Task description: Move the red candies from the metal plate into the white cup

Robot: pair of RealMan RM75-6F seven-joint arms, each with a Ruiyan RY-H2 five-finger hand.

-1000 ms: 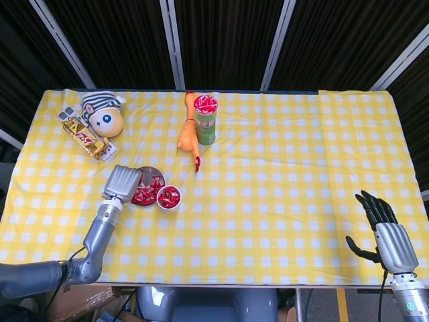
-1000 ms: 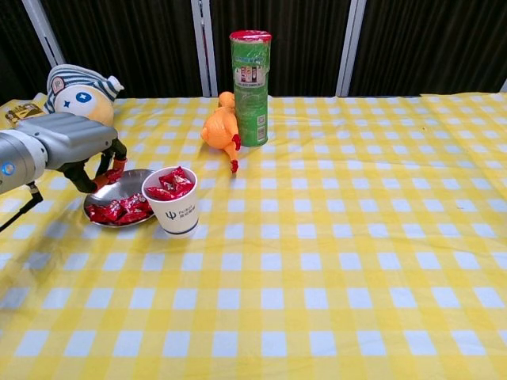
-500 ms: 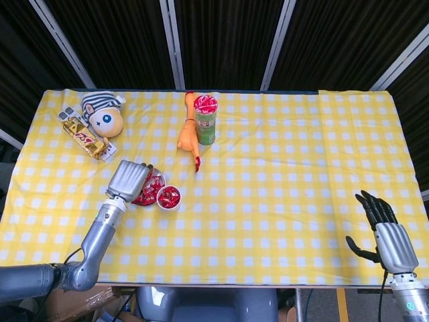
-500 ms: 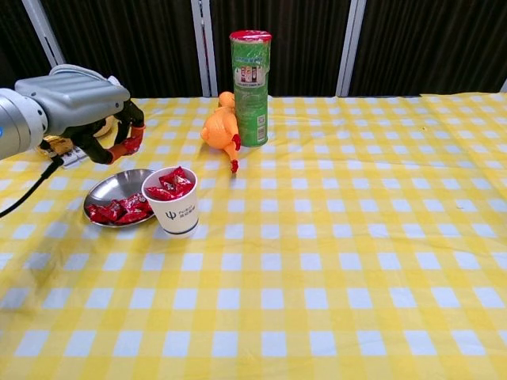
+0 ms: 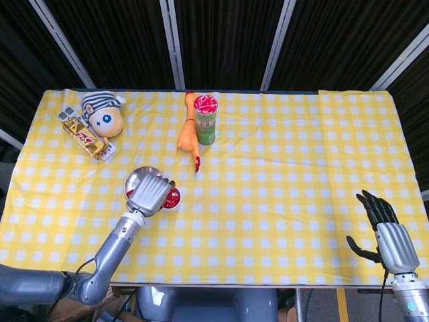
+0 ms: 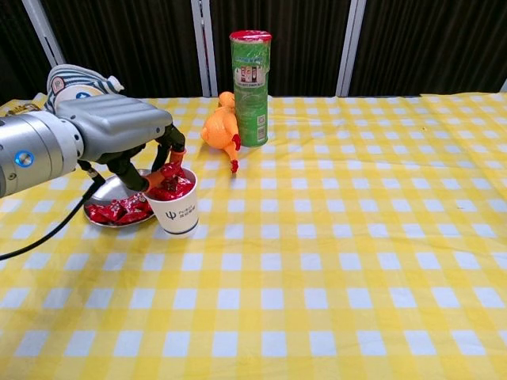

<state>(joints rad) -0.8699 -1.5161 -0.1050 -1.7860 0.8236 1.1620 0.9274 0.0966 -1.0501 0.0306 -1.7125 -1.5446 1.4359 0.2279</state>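
Two hands: the left hand (image 6: 119, 134) is hanging over the white cup (image 6: 181, 214), its fingers (image 6: 169, 150) curling down into the cup's mouth; whether they are pinching a candy I cannot tell. The right hand (image 5: 387, 231) is sitting at the table's near right edge, fingers spread and holding nothing.
Hidden: in the head view the left hand is covering the left edge of the cup and part of the metal plate (image 5: 136, 178).
Red candies: some are filling the cup (image 6: 176, 187); others (image 6: 119, 210) are lying on the metal plate just beside it.
Cut off: the striped plush doll (image 6: 70, 82) is partly blocked by the arm in the chest view.
Surface: a yellow-and-white checked cloth (image 5: 281, 168) is covering the table.
Other things: a green can (image 6: 250, 87) is standing upright, touching a rubber chicken (image 6: 220, 131); snack packets (image 5: 86, 139) are lying beside the doll.
Room: dark panels with pale slanted struts (image 5: 277, 43) are standing behind the table.
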